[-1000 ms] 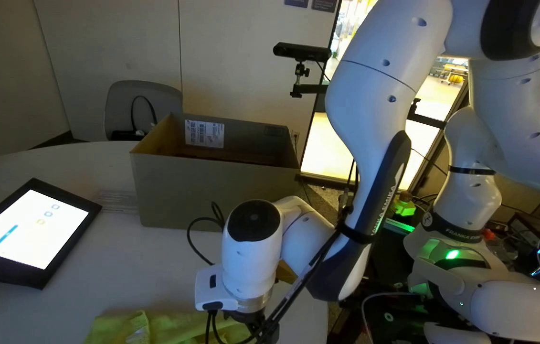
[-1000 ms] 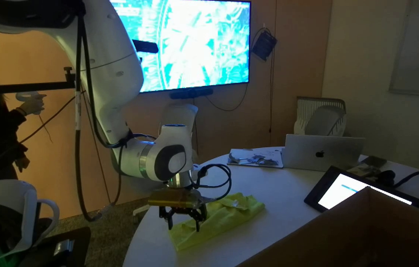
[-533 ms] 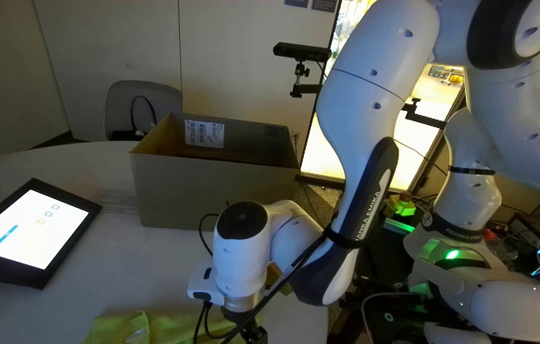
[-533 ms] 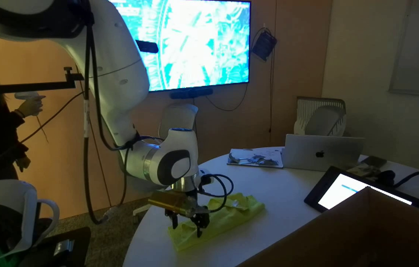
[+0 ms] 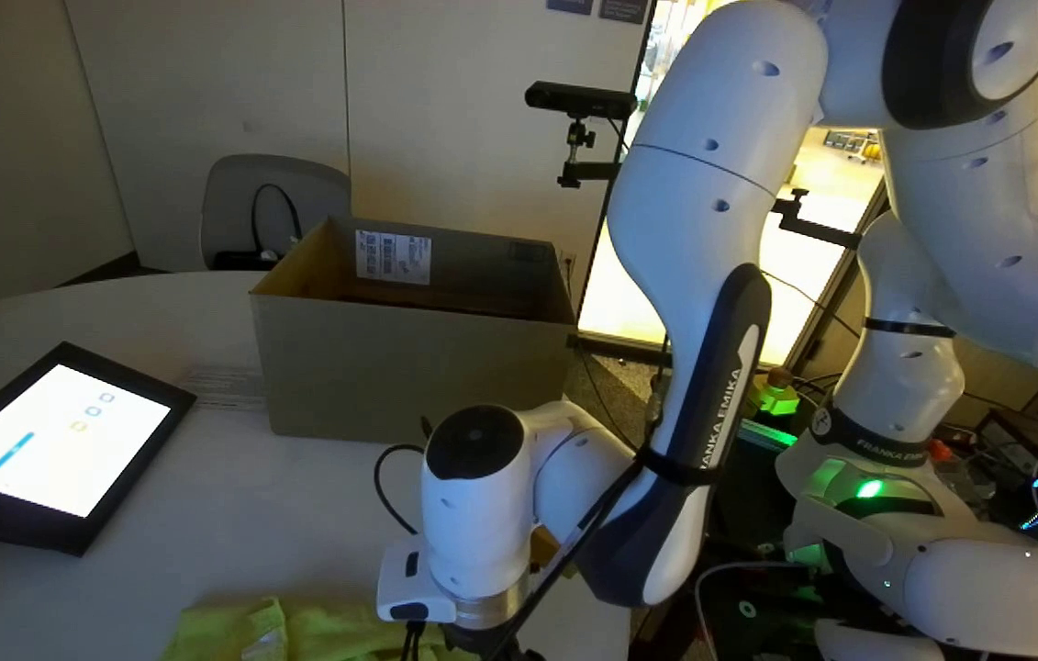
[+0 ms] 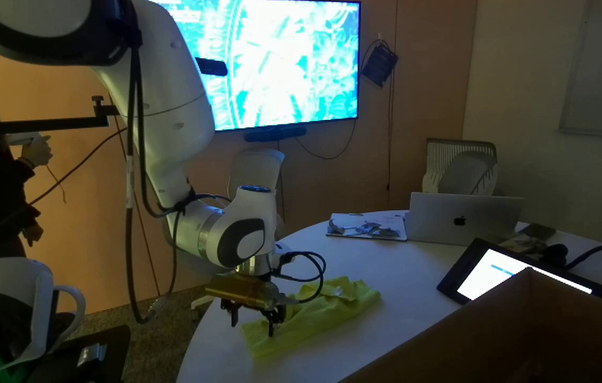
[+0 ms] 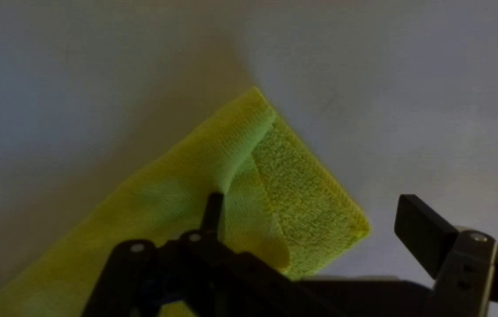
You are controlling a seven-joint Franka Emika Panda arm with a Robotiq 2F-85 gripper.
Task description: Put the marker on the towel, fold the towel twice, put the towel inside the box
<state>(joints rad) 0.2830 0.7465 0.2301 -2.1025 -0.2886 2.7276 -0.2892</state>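
Spreading its fingers (image 7: 426, 235) apart, your gripper (image 6: 253, 326) hangs low at one end of the towel (image 6: 327, 314), which lies folded on the table (image 6: 391, 266). Your wrist view alone shows that end's layers plainly — one finger over them, the other past the edge; you cannot tell whether the first touches. In an exterior view you see into the box (image 5: 408, 376), label (image 5: 393, 257) included — the towel lies outside it.

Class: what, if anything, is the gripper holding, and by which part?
Nothing: the gripper stands open, its jaws wide apart at one end of the towel, no part of it clamped.
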